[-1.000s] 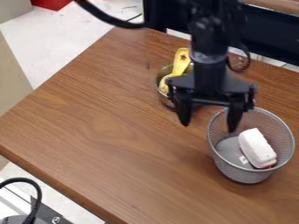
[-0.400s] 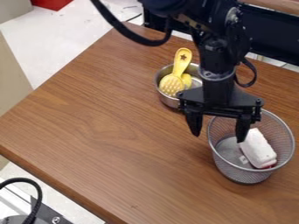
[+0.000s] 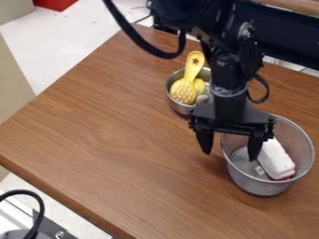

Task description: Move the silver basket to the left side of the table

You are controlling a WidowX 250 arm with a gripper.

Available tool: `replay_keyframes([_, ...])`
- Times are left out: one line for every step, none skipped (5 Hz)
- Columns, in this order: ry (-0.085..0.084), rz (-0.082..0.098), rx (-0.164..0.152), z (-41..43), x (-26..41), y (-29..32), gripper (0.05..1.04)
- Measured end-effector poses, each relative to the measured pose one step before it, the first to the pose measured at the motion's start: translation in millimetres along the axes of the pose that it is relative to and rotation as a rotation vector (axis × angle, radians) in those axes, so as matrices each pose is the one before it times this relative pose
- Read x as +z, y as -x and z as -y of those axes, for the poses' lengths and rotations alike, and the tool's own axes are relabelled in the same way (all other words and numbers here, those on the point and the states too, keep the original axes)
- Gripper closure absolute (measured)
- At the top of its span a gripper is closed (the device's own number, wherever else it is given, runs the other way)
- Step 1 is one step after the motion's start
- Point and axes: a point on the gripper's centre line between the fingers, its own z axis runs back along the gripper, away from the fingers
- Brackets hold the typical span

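The black gripper (image 3: 228, 151) hangs open over the left rim of the silver mesh basket. One finger is outside the basket, above the table, and the other finger is over the basket's opening. The silver basket (image 3: 266, 187) stands upright at the right side of the wooden table (image 3: 118, 140). A white block-like item (image 3: 274, 159) lies inside it. Part of the basket's back left rim is hidden behind the gripper.
A metal pot (image 3: 179, 107) holding a yellow slotted utensil (image 3: 185, 89) stands behind and left of the gripper. The table's front left edge (image 3: 62, 202) runs diagonally, with a black cable (image 3: 41, 205) below it.
From a second ago, the gripper has come down and slightly right to the basket's left rim, ending with a small shift left. The basket and pot have not moved.
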Motion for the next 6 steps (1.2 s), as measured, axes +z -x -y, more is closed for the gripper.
replay_keyframes([0.0048, 0.0116, 0.0149, -0.78, -4.60, 0.13, 0.117])
replay_keyframes([0.0040, -0.0051, -0.0124, 0.81, -0.26, 1.26, 0.384])
replay_keyframes([-0.0113, -0.0263, -0.0043, -5.47, -3.96, 9.29, 0.684])
replay_keyframes([-0.0123, -0.0049, -0.0176, 0.82, -0.30, 2.27, 0.902])
replay_keyframes([0.0184, -0.0009, -0.0140, 2.66, 9.63, 3.33, 1.021])
replay_keyframes([0.0273, -0.0224, -0.0163, 2.65, 11.11, 8.54, 1.029])
